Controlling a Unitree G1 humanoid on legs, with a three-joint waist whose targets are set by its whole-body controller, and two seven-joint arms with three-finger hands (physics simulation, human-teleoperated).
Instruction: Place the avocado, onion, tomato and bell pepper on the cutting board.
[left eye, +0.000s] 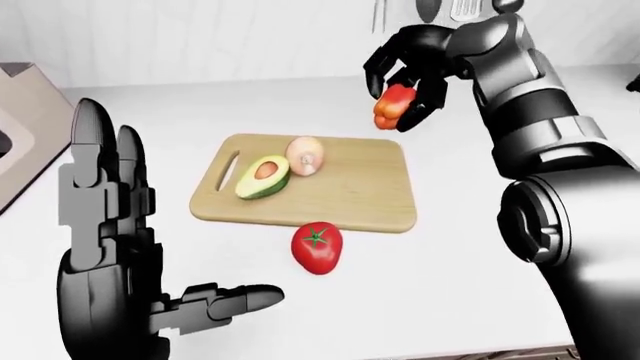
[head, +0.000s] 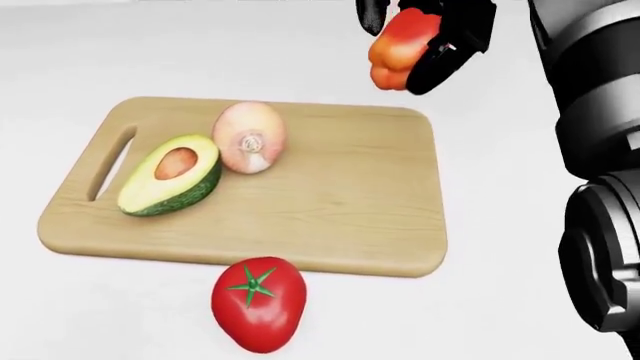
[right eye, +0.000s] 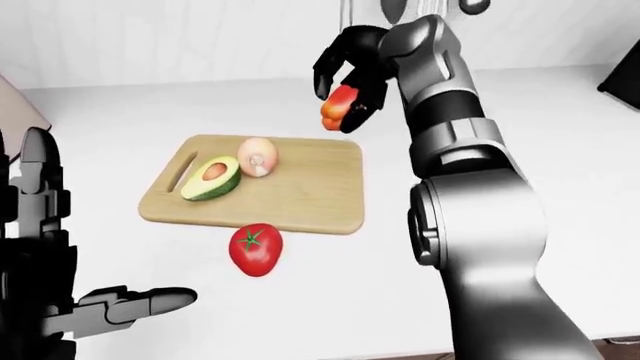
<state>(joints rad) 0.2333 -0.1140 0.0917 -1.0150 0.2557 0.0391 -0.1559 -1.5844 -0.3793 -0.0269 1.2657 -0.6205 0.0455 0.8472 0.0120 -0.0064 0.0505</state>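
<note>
Right hand closed around the bell pepper, held above the counter near the top right corner of the cutting board. Avocado and onion touching on the board; tomato on the counter just beside its lower edge. Left hand spread and empty, seen only in the eye views, cut from the head view.
</note>
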